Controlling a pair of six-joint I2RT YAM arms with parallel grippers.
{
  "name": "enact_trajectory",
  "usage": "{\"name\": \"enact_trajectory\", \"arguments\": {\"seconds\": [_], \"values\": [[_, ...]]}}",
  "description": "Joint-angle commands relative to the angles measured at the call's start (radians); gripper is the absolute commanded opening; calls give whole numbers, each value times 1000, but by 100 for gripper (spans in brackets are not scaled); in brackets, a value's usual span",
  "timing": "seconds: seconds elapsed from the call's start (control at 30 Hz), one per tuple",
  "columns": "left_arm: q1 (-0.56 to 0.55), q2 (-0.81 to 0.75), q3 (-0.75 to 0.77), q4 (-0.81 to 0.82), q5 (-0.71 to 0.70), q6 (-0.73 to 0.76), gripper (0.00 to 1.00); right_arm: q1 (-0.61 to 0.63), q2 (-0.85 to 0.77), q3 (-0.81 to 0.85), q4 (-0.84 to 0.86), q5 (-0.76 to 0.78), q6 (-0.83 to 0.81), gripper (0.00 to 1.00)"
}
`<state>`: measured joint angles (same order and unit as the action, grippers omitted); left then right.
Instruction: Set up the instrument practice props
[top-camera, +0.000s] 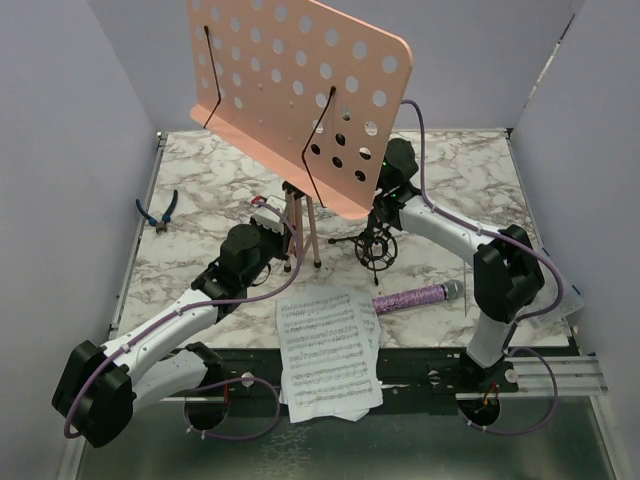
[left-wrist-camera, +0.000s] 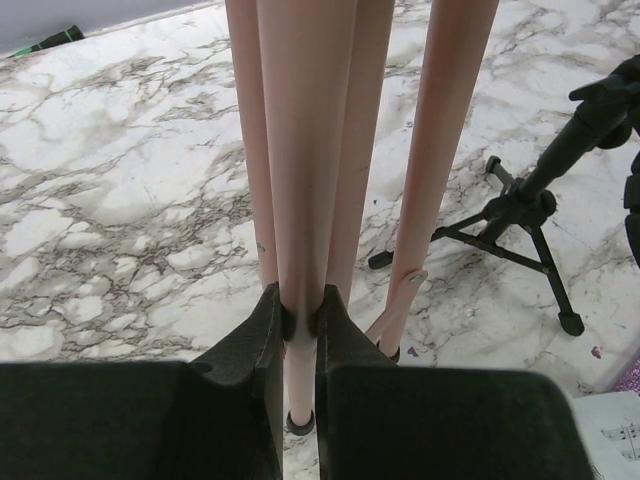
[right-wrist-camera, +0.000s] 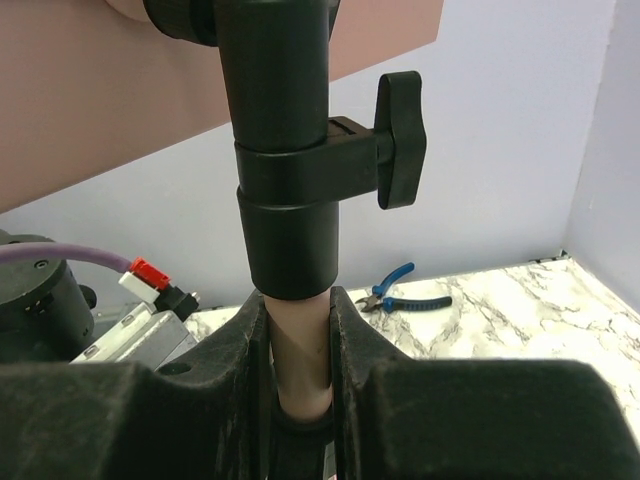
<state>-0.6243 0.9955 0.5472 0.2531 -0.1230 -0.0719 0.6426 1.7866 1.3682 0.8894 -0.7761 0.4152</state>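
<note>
The pink music stand (top-camera: 300, 80) stands upright at the middle of the marble table (top-camera: 200, 180). Its perforated desk is tilted and cut off by the top edge of the overhead view. The desk covers most of the pole, and the legs (top-camera: 302, 232) look folded close together, but how far they are spread is hard to tell.

The left gripper (left-wrist-camera: 300, 312) is pressed onto one pink leg (left-wrist-camera: 305, 150) low down, with a finger on each side of the tube. The right gripper (right-wrist-camera: 300, 315) pinches the pink pole just under the black collar (right-wrist-camera: 285, 200) with its knob (right-wrist-camera: 400, 140). From above this grip is mostly hidden behind the desk.

The small black shock-mount (top-camera: 378, 246) stands on its own tripod just to the right of the stand's legs. Whether they touch, I cannot tell. The glittery purple microphone (top-camera: 415, 296) lies on the table nearer to the arms, free of both grippers. The white sheet-music pages (top-camera: 328, 355) lie beside it and hang over the near edge of the table; how many pages there are is not clear.

The blue-handled pliers (top-camera: 158, 210) lie well apart at the left side. A dark green object (left-wrist-camera: 50, 40) at the far edge of the left wrist view is too small to name.
</note>
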Motion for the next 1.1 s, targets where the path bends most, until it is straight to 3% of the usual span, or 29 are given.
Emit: {"name": "enact_trajectory", "arguments": {"seconds": [0.0, 0.3, 0.73, 1.07], "values": [[9, -26, -11, 72, -155, -16, 0, 11, -15, 136, 92, 26, 39, 1], [9, -24, -41, 131, -265, 0, 0, 11, 42, 255, 68, 23, 21, 1], [9, 21, -32, 149, -231, 36, 0, 11, 110, 397, 0, 112, -103, 1], [11, 61, -30, 146, -280, 42, 0, 8, 111, 383, 37, 211, -135, 1]]}}
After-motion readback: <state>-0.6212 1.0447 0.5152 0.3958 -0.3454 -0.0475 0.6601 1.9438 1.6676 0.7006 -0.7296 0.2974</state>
